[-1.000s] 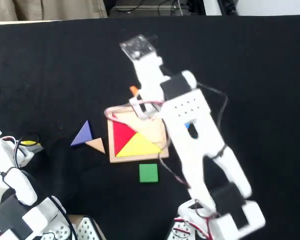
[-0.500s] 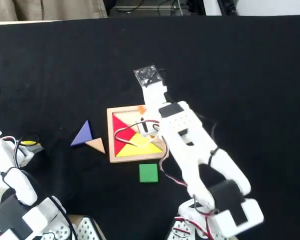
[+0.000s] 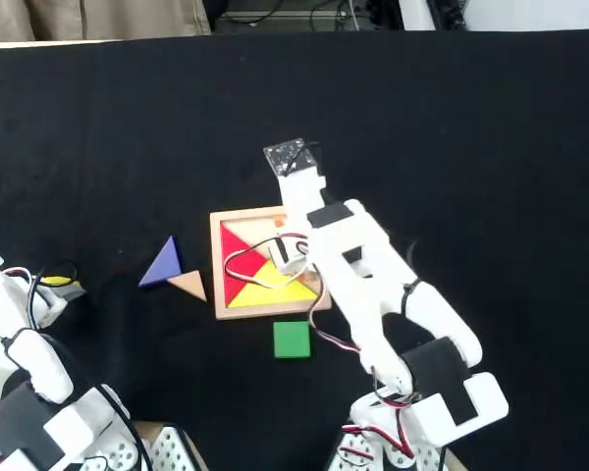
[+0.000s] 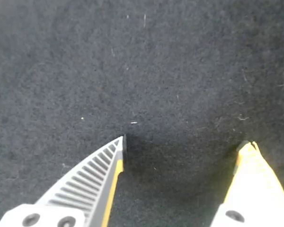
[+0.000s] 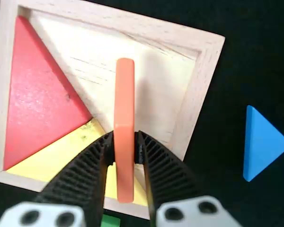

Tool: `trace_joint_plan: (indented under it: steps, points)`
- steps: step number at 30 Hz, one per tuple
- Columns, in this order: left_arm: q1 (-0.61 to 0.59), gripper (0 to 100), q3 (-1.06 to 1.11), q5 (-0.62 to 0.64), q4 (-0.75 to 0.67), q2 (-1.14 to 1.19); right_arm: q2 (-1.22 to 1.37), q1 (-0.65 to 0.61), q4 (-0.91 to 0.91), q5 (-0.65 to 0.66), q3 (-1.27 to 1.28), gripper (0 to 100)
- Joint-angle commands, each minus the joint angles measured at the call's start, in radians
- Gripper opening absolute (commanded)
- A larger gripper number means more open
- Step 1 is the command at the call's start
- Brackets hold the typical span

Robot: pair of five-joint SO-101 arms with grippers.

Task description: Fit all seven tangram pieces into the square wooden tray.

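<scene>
- Two pieces lay flat in the square wooden tray [image 3: 217,267], just left of centre in my high view. A red triangle [image 3: 237,263] ran along its left side and a yellow triangle [image 3: 271,290] along its bottom edge, the two touching.
- My right gripper [image 5: 124,147] was clamped on an orange piece [image 5: 124,113]. It held the piece upright on edge over the tray's bare wood, with the fingers [image 5: 92,161] pressed against both flat faces.
- The right arm [image 3: 373,285] stretched from the bottom of the frame up across the tray's right side.
- A blue triangle [image 5: 262,142] lay on the black cloth [image 3: 471,147] beside the tray's rim, not touching it.
- A green square [image 3: 292,340] sat just below the tray. A tan triangle [image 3: 188,286] and a purple triangle [image 3: 163,263] lay close together to the tray's left.
- My left gripper [image 4: 184,140] hung with its jaws wide apart over bare cloth, gripping nothing. The left arm [image 3: 20,392] sat in the lower left corner of the frame.
</scene>
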Motion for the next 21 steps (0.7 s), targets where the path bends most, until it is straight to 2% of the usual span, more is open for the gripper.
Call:
trace_joint_plan:
  steps: [1, 4, 8, 21]
  points:
    - [0.013, 36, -0.015, -0.005, -0.011, -0.003, 0.004, 0.002, -0.014, -0.005, -0.008, 1.6]
    - [0.013, 36, -0.015, -0.005, -0.011, -0.003, 0.004, 0.002, -0.008, -0.003, -0.008, 3.4]
    - [0.013, 36, -0.015, -0.005, -0.011, -0.003, 0.005, 0.002, 0.008, -0.005, -0.001, 16.4]
    - [0.015, 36, -0.016, -0.005, -0.011, -0.003, -0.002, 0.018, 0.011, 0.012, -0.044, 16.9]
